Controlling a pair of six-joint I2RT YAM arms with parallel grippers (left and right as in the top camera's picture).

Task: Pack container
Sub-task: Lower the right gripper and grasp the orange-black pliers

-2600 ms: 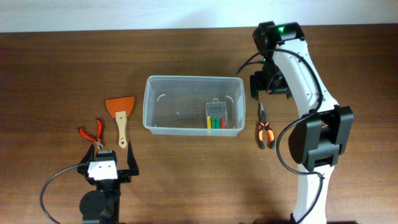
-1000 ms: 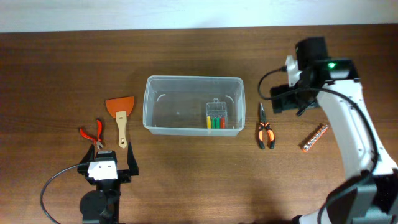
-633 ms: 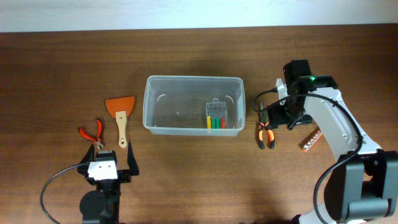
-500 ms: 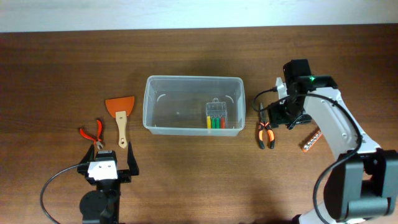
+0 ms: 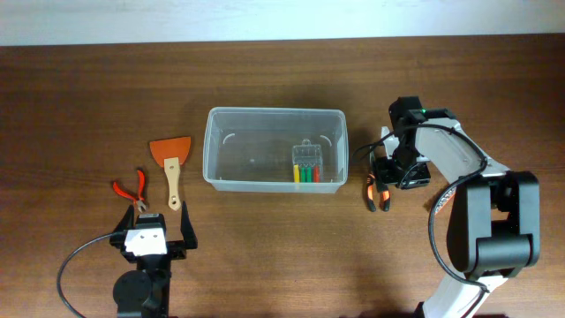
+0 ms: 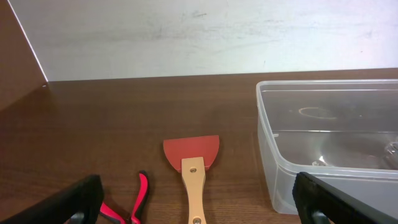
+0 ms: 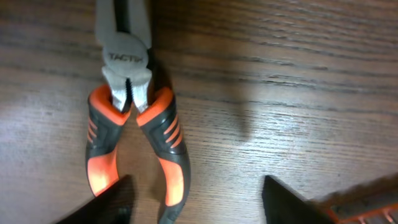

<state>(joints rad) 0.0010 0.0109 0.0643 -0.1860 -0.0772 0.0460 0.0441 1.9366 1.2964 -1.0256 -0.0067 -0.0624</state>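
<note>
Right gripper [image 7: 198, 202] over ribbed, perhaps rubbery orange-black pliers [image 7: 127, 87].

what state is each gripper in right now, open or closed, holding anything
left gripper: open, holding nothing.
right gripper: open, holding nothing, over the orange pliers.

The container [image 5: 208, 150] walled off the middle of the table. To its right ran a narrow lane of bare wood, then the orange-handled pliers [image 5: 377, 190]. The right gripper [image 5: 388, 172] hung over them with fingers spread around the right handle only, an orange strip [image 7: 367, 199] close by one finger. On the left, the scraper [image 5: 171, 163] and red pliers [image 5: 131, 192] lay ahead of the wide-spread left gripper [image 5: 159, 231].
</note>
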